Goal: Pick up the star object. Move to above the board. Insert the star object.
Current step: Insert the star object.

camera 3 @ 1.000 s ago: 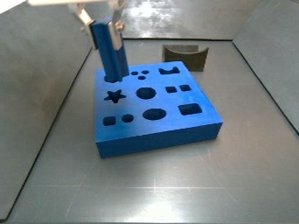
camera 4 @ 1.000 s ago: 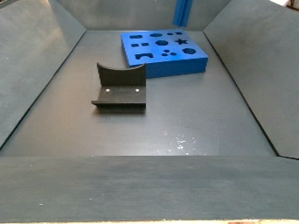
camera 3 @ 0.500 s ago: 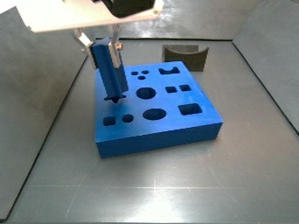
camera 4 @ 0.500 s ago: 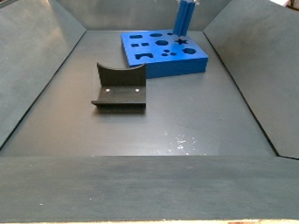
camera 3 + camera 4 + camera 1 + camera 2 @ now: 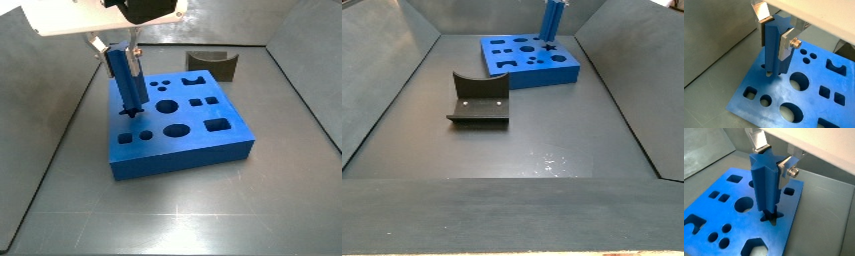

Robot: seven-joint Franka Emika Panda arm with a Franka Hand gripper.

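In a wrist view, the end effector (image 5: pixel 776 31) clamps the peg (image 5: pixel 775 50) upright near its top, the tip at the board (image 5: pixel 784 95). In a wrist view, that tip meets the star hole (image 5: pixel 770 218): keep the flutes aligned and press straight down. In both side views, the peg (image 5: pixel 126 80) stands below the end effector, near the board's (image 5: pixel 556 76) edge.

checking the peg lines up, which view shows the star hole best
A wrist view: the star hole shows around the tip of the star object, held by the gripper above the board. In another wrist view and a side view the peg hides it; the far side view is too small.
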